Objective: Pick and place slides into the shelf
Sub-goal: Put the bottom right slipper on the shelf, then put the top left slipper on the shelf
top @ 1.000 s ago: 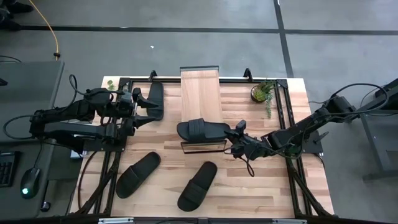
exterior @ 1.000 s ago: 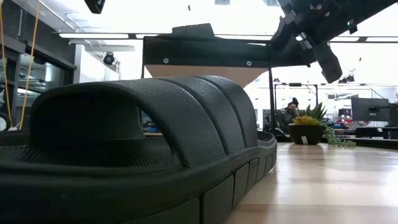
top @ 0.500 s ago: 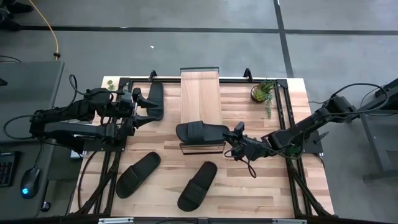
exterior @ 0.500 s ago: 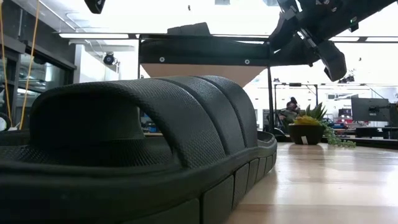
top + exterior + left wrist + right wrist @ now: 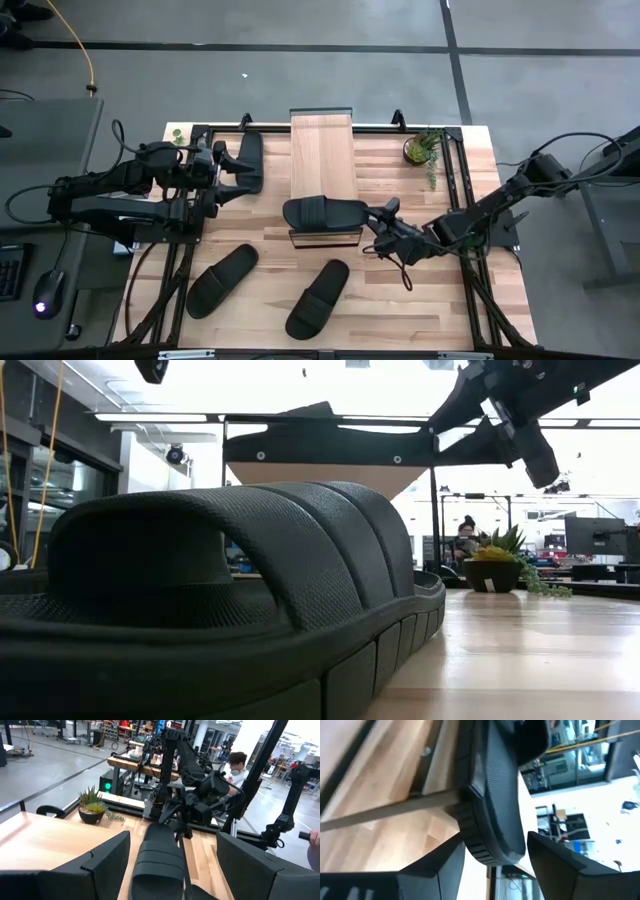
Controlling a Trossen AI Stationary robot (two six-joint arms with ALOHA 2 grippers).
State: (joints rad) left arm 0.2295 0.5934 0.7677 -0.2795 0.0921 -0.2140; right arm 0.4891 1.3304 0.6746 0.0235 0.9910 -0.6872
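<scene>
One matte black slide point(image 5: 323, 212) with a ribbed strap lies across the light-wood shelf point(image 5: 322, 150); at its 3 o'clock end, the right gripper point(image 5: 381, 221) stands open. Left gripper point(image 5: 222, 165) open.

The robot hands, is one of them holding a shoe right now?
No. The right gripper has its fingers open just off the end of the slide on the shelf. The left gripper is open and empty.
</scene>
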